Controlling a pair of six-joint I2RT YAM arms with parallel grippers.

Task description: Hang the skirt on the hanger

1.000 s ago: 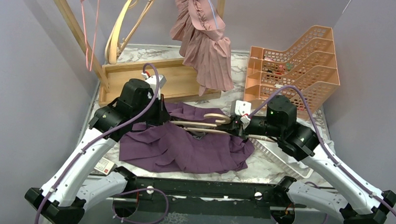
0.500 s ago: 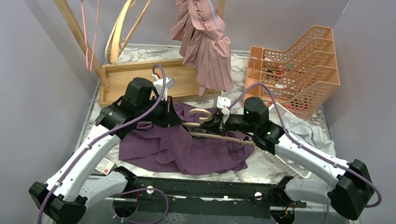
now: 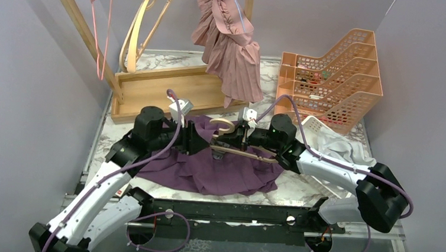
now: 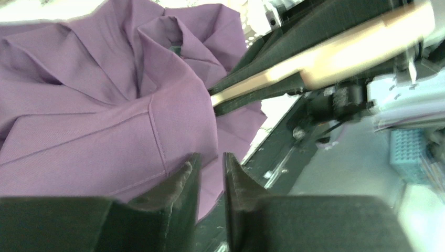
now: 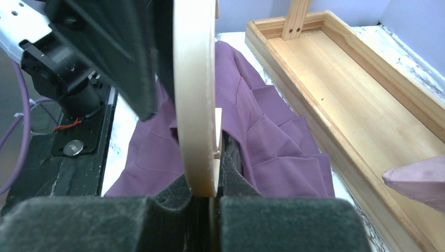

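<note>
Purple skirt [image 3: 217, 173] is not yet hung: left gripper [image 4: 210, 164] has just cracked open, empty; right gripper [image 5: 210, 184] clamps the wooden hanger [image 5: 195, 94].

Skirts x2: purple skirt [image 3: 217, 176] in front of wooden rack [image 3: 170, 89], pink skirt [image 3: 234, 55] on it. Hangers 3+: wooden hanger [image 3: 248, 154] in front; curved hanger [image 3: 130, 39], wire hanger [image 3: 104, 40] on rack. Orange tray stack [image 3: 331, 68] x1, right of rack.

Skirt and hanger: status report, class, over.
Left tool slightly parted, empty, above purple skirt. Right tool shut on wooden hanger. Skirt crumpled, not yet hung.
</note>
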